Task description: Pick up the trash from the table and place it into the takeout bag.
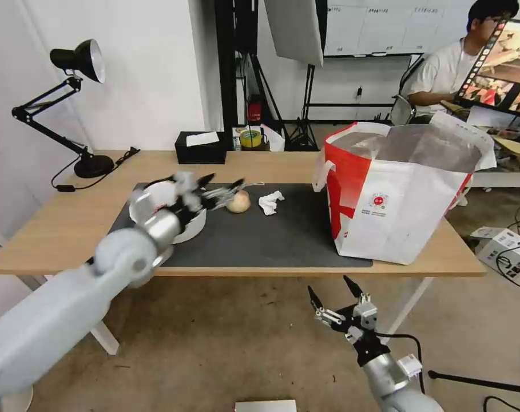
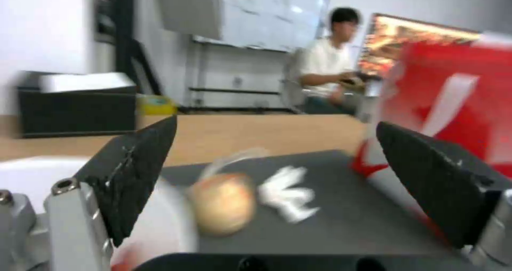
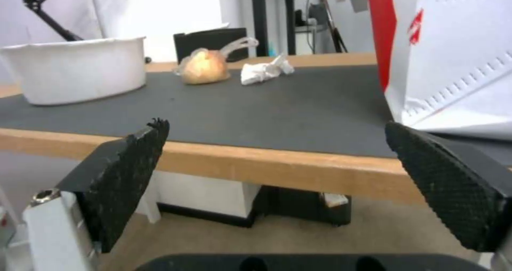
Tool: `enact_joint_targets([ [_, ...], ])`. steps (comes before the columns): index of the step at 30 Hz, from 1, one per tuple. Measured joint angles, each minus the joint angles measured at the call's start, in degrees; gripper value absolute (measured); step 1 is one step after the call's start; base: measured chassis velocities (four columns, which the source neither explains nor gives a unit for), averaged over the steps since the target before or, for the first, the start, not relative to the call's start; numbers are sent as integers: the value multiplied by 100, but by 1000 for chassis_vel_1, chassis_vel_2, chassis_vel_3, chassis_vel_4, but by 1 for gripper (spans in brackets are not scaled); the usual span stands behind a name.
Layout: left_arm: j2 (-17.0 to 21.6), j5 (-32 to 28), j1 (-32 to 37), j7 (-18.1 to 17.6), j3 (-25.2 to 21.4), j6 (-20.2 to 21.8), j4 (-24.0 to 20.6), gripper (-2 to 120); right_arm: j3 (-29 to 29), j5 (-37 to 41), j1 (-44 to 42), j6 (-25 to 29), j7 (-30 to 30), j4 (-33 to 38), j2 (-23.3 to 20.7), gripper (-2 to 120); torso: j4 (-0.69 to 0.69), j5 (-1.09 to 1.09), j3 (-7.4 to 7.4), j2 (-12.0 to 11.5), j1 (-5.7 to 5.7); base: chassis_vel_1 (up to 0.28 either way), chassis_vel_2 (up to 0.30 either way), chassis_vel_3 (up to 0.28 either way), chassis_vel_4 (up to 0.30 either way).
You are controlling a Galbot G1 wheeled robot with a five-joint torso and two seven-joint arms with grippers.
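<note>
Bench (image 1: 282,163): light wood top, smooth, satin sheen.
Mat (image 1: 282,234): dark grey, matt, fine-grained.
Bowl (image 3: 75,69): white, smooth, faintly glossy plastic look.
Wrapped ball (image 1: 238,201): beige, under clear shiny plastic film.
Tissue (image 1: 270,202): white paper, crumpled, matt.
Takeout bag (image 1: 403,214): smooth white and red panels, silver foil lining, dull shine.
Left tool (image 1: 221,186) and right tool (image 1: 334,289): black pads, rough knurled texture, on bare metal mounts.
Floor (image 1: 225,343): rough, mottled, concrete-like.

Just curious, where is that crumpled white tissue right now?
The crumpled white tissue lies on the dark grey mat, just right of the small wrapped ball and left of the takeout bag.
</note>
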Motion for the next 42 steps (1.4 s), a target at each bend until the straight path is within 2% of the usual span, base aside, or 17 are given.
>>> enact_joint_targets([
  [1, 0, 0, 0, 0, 0, 0, 0, 100, 0, 0, 0, 0, 0, 0, 0, 100, 0, 0, 0, 0, 0, 0, 0, 0, 0],
  [4, -240, 965, 988, -65, -573, -490, 12, 100, 34, -18, -125, 57, 114, 8, 107, 100, 3, 2, 0, 0, 0, 0, 0, 0, 0],
  [5, -240, 965, 988, -65, -573, -490, 12, 100, 34, -18, -125, 57, 114, 8, 107, 100, 3, 2, 0, 0, 0, 0, 0, 0, 0],
  [6, -345, 1150, 1117, -114, -621, -600, 38, 100, 99, -42, -224, 92, 138, 38, 161, 100, 1, 2, 0, 0, 0, 0, 0, 0, 0],
  [7, -479, 1335, 1282, -173, -693, -700, 46, 100, 161, -70, -305, 123, 163, 73, 212, 100, -7, 1, 0, 0, 0, 0, 0, 0, 0],
  [8, -479, 1335, 1282, -173, -693, -700, 46, 100, 161, -70, -305, 123, 163, 73, 212, 100, -7, 1, 0, 0, 0, 0, 0, 0, 0],
  [11, -996, 1713, 1925, -385, -1135, -837, -17, 100, 205, -147, -401, 172, 207, 129, 262, 100, -3, 2, 0, 0, 0, 0, 0, 0, 0],
  [15, -1247, 1996, 2352, -400, -1429, -909, -65, 100, 210, -174, -435, 187, 223, 150, 267, 100, 0, 2, 0, 0, 0, 0, 0, 0, 0],
  [19, -1787, 2644, 3404, -356, -2119, -1154, -218, 100, 211, -244, -476, 220, 273, 169, 282, 100, 0, 3, 0, 0, 0, 0, 0, 0, 0],
  [20, -1787, 2644, 3404, -356, -2119, -1154, -218, 100, 211, -244, -476, 220, 273, 169, 282, 100, 0, 3, 0, 0, 0, 0, 0, 0, 0],
  [23, -2002, 2934, 3858, -334, -2504, -1173, -256, 100, 174, -316, -464, 237, 290, 158, 333, 100, -1, 3, 0, 0, 0, 0, 0, 0, 0],
  [31, -2343, 3238, 4551, -414, -2968, -1172, -293, 100, 192, -585, -499, 310, 279, 154, 356, 100, 0, 2, 0, 0, 0, 0, 0, 0, 0],
  [42, -2334, 3299, 4495, -379, -3041, -1305, -125, 100, 197, -770, -659, 356, 238, 173, 472, 100, -2, 2, 1, 0, 1, 0, 0, 0, 0],
])
